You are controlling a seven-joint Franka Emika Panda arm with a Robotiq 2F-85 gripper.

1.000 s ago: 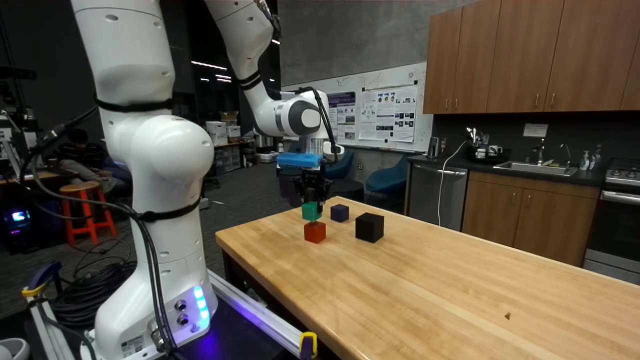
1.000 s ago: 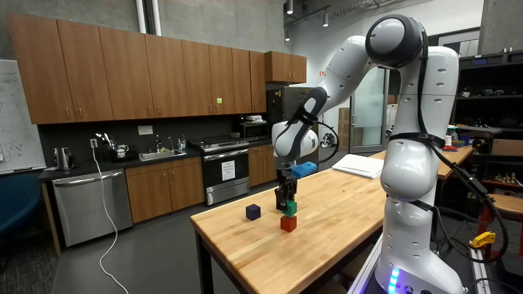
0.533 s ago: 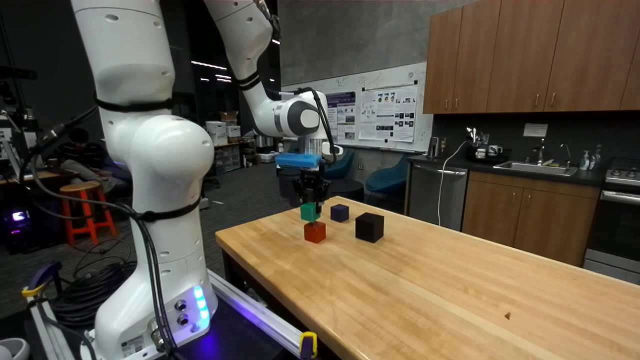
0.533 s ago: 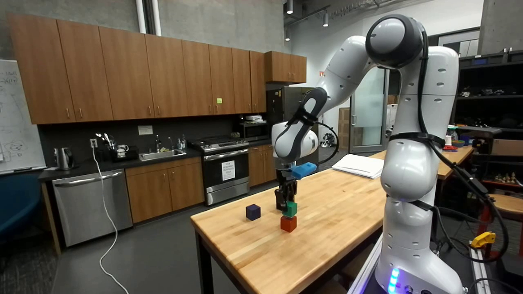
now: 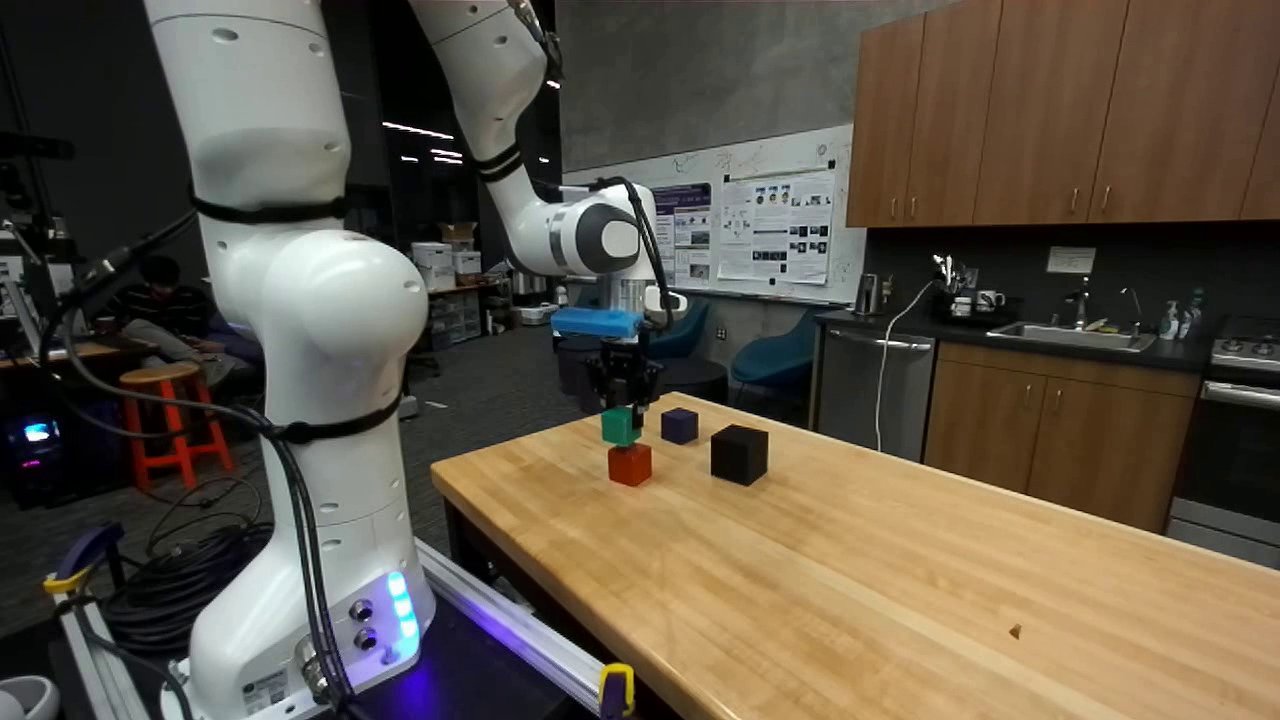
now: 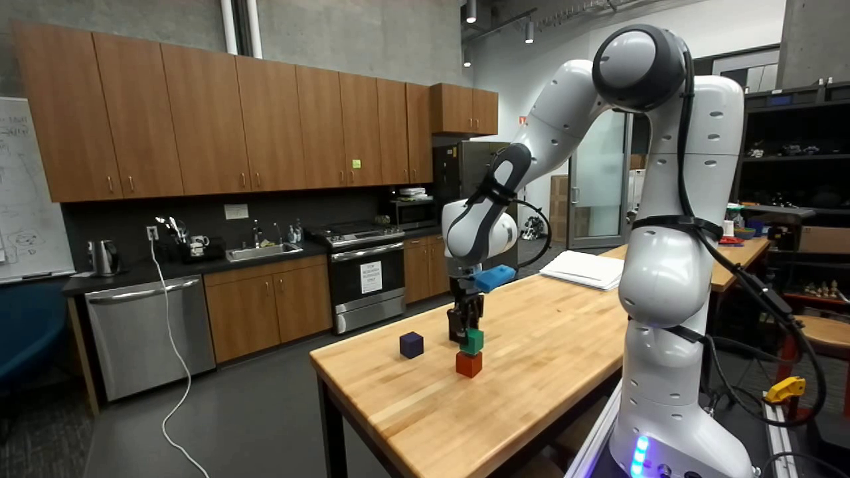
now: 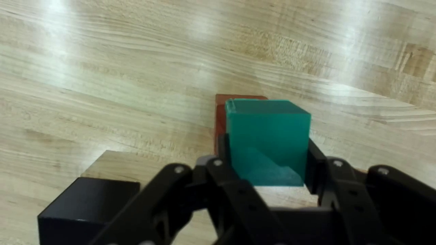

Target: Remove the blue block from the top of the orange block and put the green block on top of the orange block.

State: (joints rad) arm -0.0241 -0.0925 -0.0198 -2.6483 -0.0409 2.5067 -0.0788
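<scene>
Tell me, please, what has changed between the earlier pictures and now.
The gripper, closed on the green block, has lowered it slightly toward the orange block without letting go. The orange block, the blue block and the black cube stayed put.

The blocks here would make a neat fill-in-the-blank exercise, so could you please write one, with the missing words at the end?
The hand grips the ____ block.
Of the blue block and the orange block, the ____ one is beneath the held block.
Of the blue block and the black block, the larger is the ____ one.
In an exterior view, the papers lying on the table are ____ in colour.
Missing words: green; orange; black; white.
</scene>
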